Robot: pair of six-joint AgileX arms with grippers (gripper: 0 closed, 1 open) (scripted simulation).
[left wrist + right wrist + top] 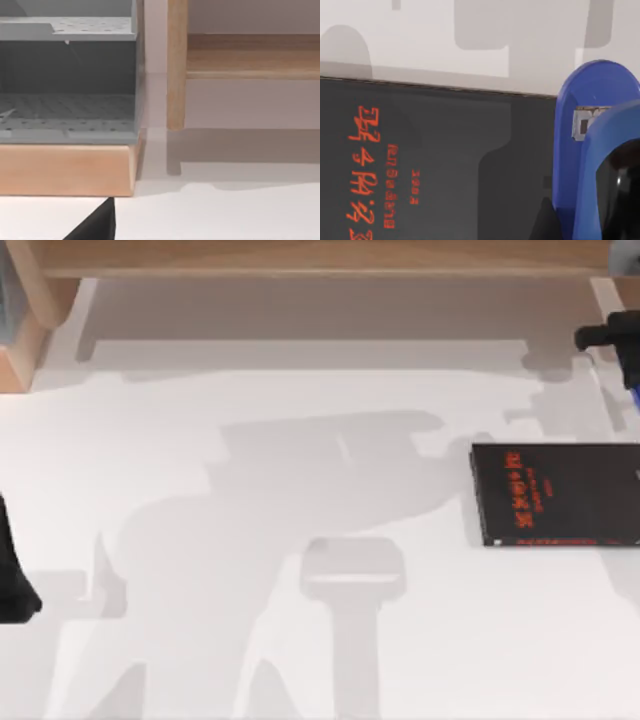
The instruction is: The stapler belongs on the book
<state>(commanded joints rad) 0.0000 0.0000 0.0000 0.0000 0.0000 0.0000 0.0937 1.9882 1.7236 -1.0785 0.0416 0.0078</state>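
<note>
The book (pixel 555 492) lies flat at the table's right side, black with red lettering, running off the right edge of the top view. The right wrist view looks down on the book's cover (pixel 445 165). The bright blue stapler (pixel 590 150) hangs close above that cover, held by my right gripper (pixel 616 200), whose black finger rests against it. From above, my right gripper (pixel 630 365) sits at the far right just behind the book, with a sliver of the blue stapler (pixel 635 392) under it. My left gripper (pixel 15 585) is parked at the left edge.
A wooden shelf (pixel 300 255) spans the back of the table, with a wooden post (pixel 176 65) and a grey perforated rack (pixel 67 75) on a wooden base at the back left. White tabletop (pixel 300 640) stretches between the arms.
</note>
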